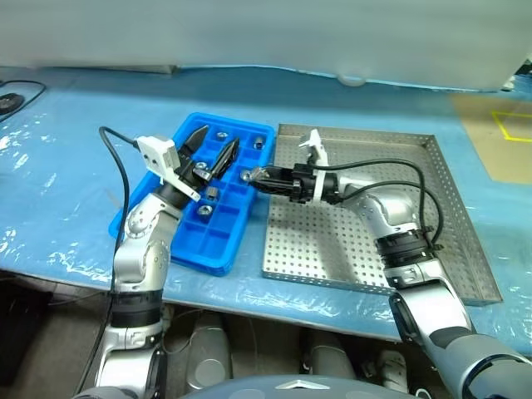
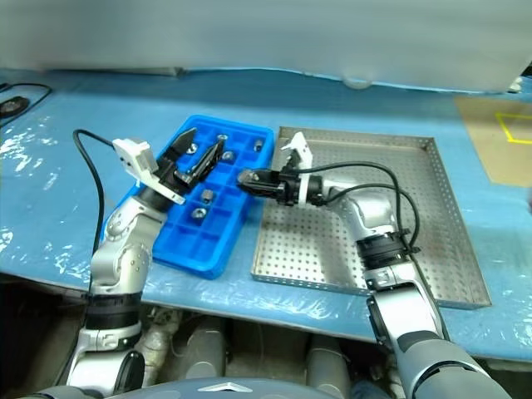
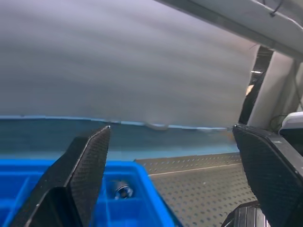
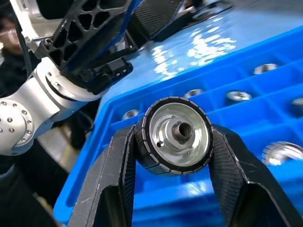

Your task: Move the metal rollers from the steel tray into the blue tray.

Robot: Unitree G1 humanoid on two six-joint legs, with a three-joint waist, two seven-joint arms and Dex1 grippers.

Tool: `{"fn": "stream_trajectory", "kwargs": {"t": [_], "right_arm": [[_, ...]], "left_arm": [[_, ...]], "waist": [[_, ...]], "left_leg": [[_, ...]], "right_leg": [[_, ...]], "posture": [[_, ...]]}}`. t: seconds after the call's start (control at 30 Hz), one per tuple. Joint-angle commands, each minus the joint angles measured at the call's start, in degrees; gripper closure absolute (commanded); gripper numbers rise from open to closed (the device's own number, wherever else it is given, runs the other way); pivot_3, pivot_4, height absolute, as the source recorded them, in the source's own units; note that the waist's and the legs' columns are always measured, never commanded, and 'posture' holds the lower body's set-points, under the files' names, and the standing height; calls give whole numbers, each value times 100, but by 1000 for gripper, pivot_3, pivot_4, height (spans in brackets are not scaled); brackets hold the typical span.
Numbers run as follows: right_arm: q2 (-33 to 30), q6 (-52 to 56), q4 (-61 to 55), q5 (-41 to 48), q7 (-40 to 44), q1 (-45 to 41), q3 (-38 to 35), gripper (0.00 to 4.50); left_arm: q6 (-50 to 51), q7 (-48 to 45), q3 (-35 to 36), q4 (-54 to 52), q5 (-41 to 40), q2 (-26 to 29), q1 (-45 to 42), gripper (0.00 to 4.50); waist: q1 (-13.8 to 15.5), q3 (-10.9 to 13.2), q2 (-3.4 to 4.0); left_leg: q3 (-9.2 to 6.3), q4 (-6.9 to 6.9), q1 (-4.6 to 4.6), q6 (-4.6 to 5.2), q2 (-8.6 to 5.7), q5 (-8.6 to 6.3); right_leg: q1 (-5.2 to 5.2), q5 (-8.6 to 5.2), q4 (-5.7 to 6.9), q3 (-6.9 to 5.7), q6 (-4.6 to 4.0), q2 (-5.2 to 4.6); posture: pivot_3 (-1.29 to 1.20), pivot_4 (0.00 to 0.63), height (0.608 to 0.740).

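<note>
The blue tray (image 1: 218,241) lies left of the steel tray (image 1: 332,241) on the table. Several metal rollers (image 2: 206,196) sit in separate compartments of the blue tray. My right gripper (image 1: 249,176) reaches level from over the steel tray to the blue tray's right rim, shut on one metal roller (image 4: 177,135) held by its rim between both fingers, hole facing the wrist camera. My left gripper (image 1: 212,148) hovers open above the far part of the blue tray, nothing between its fingers (image 3: 87,161).
The table is covered in wrinkled blue plastic sheet (image 1: 58,183). A brown board with yellow tape (image 1: 499,133) lies at the far right. A black cable (image 1: 17,91) runs at the far left. A pale wall (image 1: 266,33) closes the back.
</note>
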Motion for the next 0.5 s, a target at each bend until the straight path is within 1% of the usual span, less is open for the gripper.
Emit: {"fn": "stream_trajectory", "kwargs": {"t": [0.03,0.23,0.37,0.5], "right_arm": [[105,-274,184,-123,460,-278,182,2715],[225,-474,347,-457,957,-349,596,2715],[342,-581,326,-707,887,-257,775,2715],[381,-494,116,-712,843,-74,807,2715]], "left_arm": [[-25,339,92,-733,-56,13,236,153],[-103,719,194,-1104,-43,23,644,153],[-205,892,194,-1166,-16,-25,802,153],[-160,834,256,-1077,-123,108,832,153]], "waist": [[118,0,0],[393,0,0],[517,0,0],[600,0,0]], "left_leg": [[-6,-1,-4,-2,1,1],[-32,0,-11,-15,2,9],[-49,-1,-15,-21,2,12],[-56,-1,-15,-23,2,14]], "right_leg": [[0,-1,0,-7,-1,0],[4,-1,5,-24,-1,0],[5,-2,9,-32,-1,3],[8,-2,10,-35,-1,5]], "posture": [[458,150,740],[497,150,740],[494,150,740],[472,150,740]]}}
